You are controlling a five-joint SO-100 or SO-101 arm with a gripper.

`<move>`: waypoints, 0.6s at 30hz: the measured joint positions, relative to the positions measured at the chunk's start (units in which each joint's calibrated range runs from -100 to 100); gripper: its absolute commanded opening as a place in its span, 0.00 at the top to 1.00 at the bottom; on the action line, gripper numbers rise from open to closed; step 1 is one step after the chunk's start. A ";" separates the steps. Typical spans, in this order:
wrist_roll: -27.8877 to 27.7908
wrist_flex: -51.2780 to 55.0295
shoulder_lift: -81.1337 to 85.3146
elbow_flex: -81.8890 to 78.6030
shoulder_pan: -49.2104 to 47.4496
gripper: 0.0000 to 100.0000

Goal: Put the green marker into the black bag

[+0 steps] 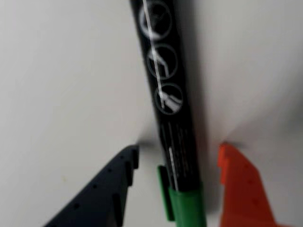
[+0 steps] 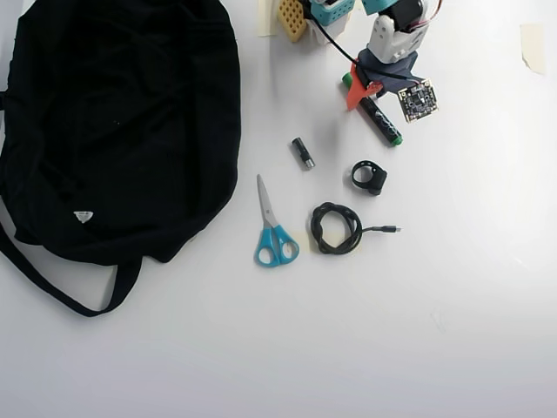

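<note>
The green marker lies on the white table, a black barrel with white print and a green cap at the bottom of the wrist view. My gripper is open and straddles it, the dark blue finger on its left and the orange finger on its right, with a gap on both sides. In the overhead view the marker slants out from under the gripper at the top right. The black bag fills the left of the overhead view, far from the gripper.
Between bag and marker in the overhead view lie a short battery, blue-handled scissors, a coiled black cable and a small black ring-shaped part. The bag's strap loops out at the lower left.
</note>
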State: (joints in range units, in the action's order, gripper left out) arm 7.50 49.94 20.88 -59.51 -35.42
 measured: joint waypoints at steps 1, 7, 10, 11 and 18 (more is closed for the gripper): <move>0.00 -0.26 -1.08 0.63 0.00 0.78; 0.00 -1.55 -7.80 6.53 0.00 0.78; 0.00 -1.89 -8.72 7.47 0.00 0.78; 0.00 -1.89 -8.80 7.63 0.00 0.78; 0.00 -1.89 -8.88 7.70 0.22 0.88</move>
State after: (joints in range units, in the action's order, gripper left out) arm 7.50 48.05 12.00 -51.81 -35.19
